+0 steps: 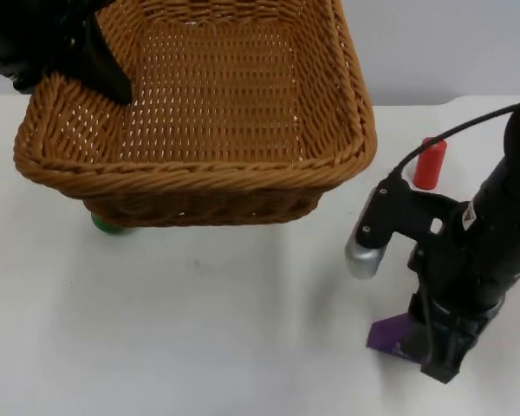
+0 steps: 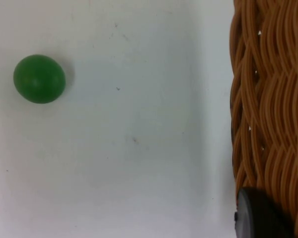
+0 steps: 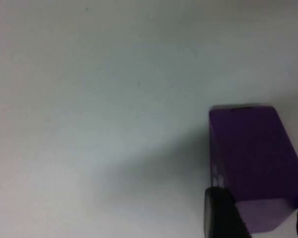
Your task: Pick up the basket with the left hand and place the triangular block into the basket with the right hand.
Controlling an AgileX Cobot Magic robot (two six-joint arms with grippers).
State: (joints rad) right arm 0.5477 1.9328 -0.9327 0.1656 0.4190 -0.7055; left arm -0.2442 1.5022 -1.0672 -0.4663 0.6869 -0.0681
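Observation:
The woven wicker basket (image 1: 199, 165) hangs above the table at the upper left, and its wall (image 2: 268, 99) runs close past the left wrist camera. My left gripper (image 1: 111, 80) is shut on the basket's far left rim, one black fingertip (image 2: 258, 215) pressed against the weave. The triangular block (image 1: 388, 334) is purple and sits at the table's lower right. My right gripper (image 1: 426, 348) is down over it, and the block (image 3: 253, 158) sits tightly between its two dark fingertips (image 3: 222, 213).
A green ball (image 1: 107, 225) lies on the table under the basket's front left corner, also seen in the left wrist view (image 2: 39, 79). A red cylinder (image 1: 430, 163) stands right of the basket, behind the right arm.

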